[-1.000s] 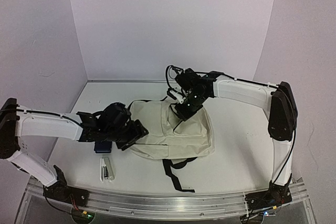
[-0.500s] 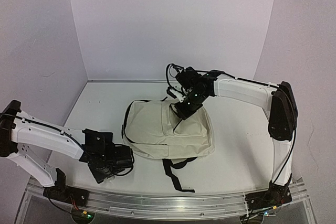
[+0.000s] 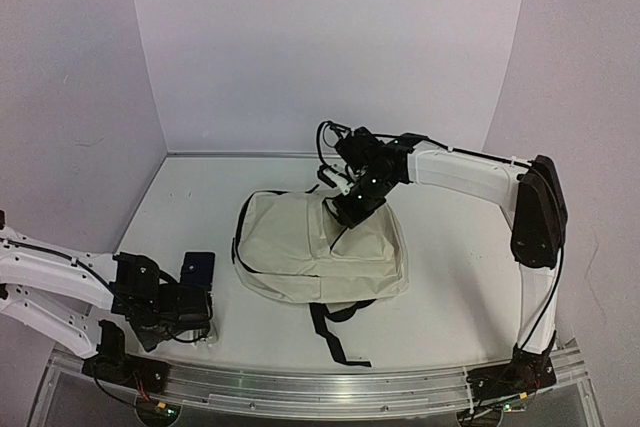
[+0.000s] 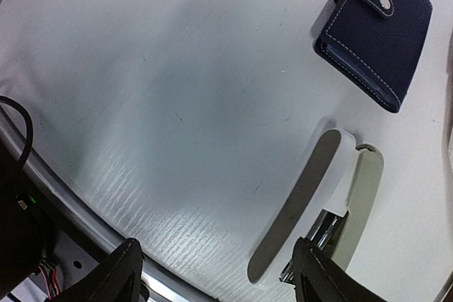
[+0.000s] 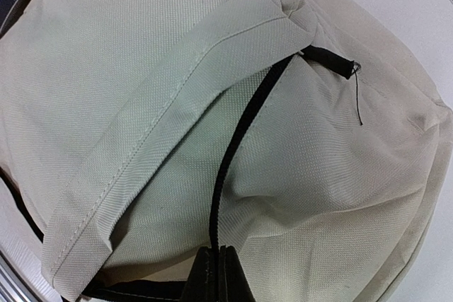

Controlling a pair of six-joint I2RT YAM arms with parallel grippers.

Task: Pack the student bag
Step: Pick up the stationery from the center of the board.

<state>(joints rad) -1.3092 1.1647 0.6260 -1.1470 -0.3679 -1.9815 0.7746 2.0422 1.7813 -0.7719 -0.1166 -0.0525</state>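
- Right now the left fingers are spread wide and grasp nothing. They hang low over the table.
- A stapler lies flat ahead of them, closer to one fingertip than the other. That fits lining up to pick it as the next item.
- Beyond the stapler, further ahead of the left fingers, a navy wallet lies closed by its snap tab, also loose on the table.
- The right fingers are clenched together on the student bag, pinching it at the black zipper line. The cloth tents up toward them, probably to work the zipper or hold the mouth up for loading.
- The bag sprawls under and around the right fingers, well apart from the left ones.
- An opening shows beside the black zipper edge, but I cannot tell what is inside it.
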